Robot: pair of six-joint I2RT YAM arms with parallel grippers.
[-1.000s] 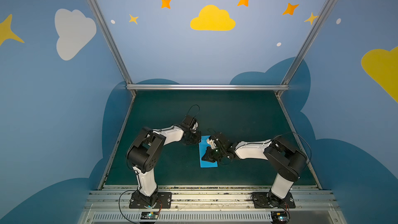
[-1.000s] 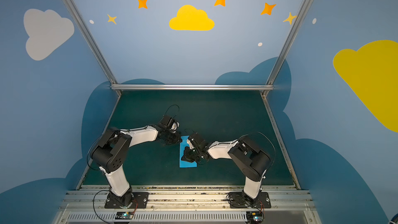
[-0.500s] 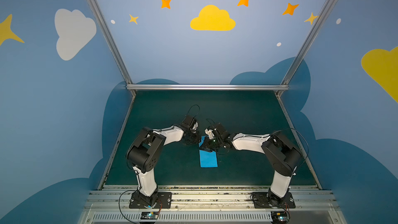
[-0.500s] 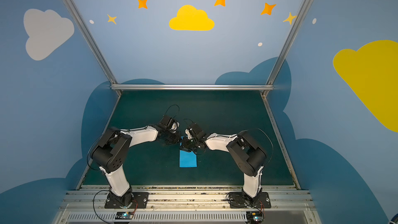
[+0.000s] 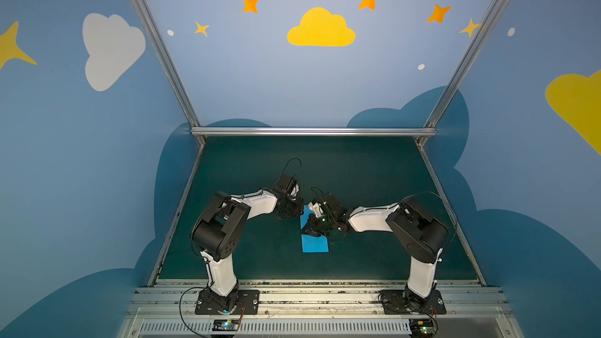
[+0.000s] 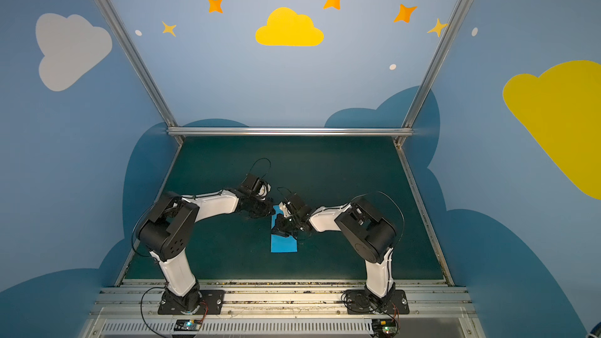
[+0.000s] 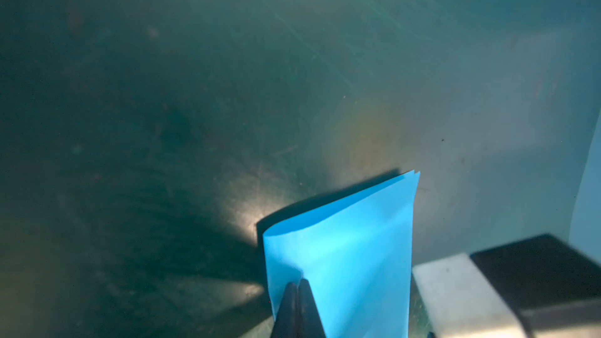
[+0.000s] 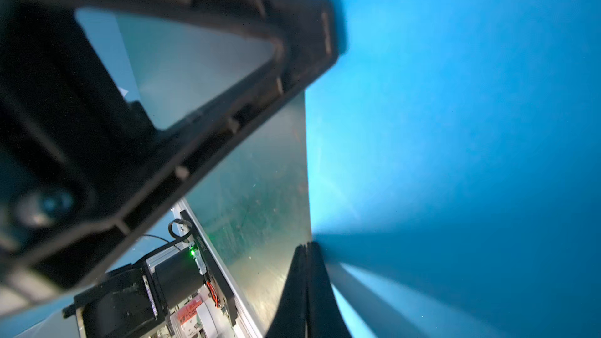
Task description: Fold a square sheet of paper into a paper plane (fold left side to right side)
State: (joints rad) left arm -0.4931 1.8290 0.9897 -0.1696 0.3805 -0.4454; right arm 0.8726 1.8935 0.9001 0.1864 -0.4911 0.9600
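The square sheet of paper (image 5: 313,244) (image 6: 283,244) lies on the green mat, folded in half into a narrow sky-blue rectangle. No paper plane is in view. My left gripper (image 5: 301,211) (image 6: 273,211) is shut, and its tips rest on top of the sheet (image 7: 351,255) near the far left corner, as the left wrist view shows (image 7: 298,282). My right gripper (image 5: 304,231) (image 6: 273,231) is also shut. Its tips (image 8: 307,246) press at the sheet's (image 8: 455,125) left folded edge, a little nearer than the left gripper.
Both arms bend inward and their wrists nearly meet over the far end of the sheet. The left gripper's black finger frame (image 8: 195,108) fills much of the right wrist view. An aluminium rail (image 5: 312,287) runs along the mat's front edge.
My right gripper slid along the sheet's left edge to the far end, then came back part of the way toward the front. The left arm and the sheet stayed put.
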